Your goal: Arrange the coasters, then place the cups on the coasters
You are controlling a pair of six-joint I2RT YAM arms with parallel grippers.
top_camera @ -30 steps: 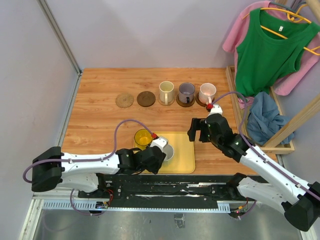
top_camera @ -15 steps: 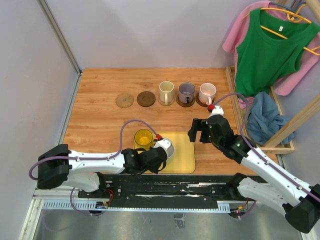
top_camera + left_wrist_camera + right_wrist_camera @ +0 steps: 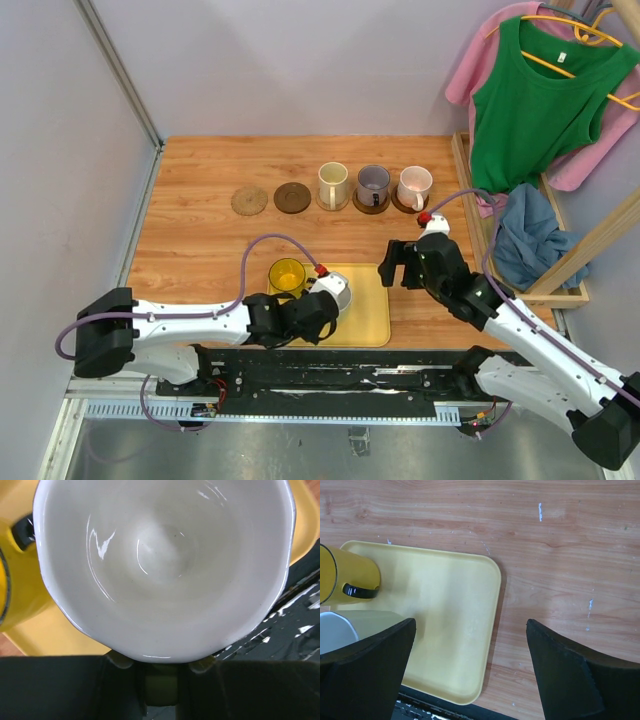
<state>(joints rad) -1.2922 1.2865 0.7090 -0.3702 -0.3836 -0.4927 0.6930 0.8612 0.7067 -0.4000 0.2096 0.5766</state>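
Table [image 3: 200,250]: carries the whole job. A row of five coasters runs along its far side, with the cups split between that row and the tray.
Yellow tray [image 3: 372,318]: sits at the near edge and is still the holding area for two cups; its right half is bare.
Right gripper [image 3: 405,262]: hovers over the tray's right edge with fingers spread wide and nothing between them. It is idle.
Left gripper [image 3: 322,303]: low over the tray's left part. Its wrist view is filled by the bowl of the pale cream-green cup [image 3: 165,565], and the fingers appear clenched on the cup's near side. The contact point is crowded out of view, so the grip is probable, not confirmed.
Cups delivered: cream-white cup [image 3: 333,183], grey-purple cup [image 3: 373,184] and pale pink cup [image 3: 414,184], each upright on its own coaster at the right end of the row.
Cups outstanding: the pale cream-green cup, in hand at the tray, and the see-through yellow cup [image 3: 287,275], standing just beside it on the tray's left corner.
Coasters: arranging looks complete. The tan coaster [image 3: 249,201] and the dark brown coaster [image 3: 292,197] at the left end are vacant and await the two outstanding cups.
Step in hand: judged to be pick-up of the fourth cup.
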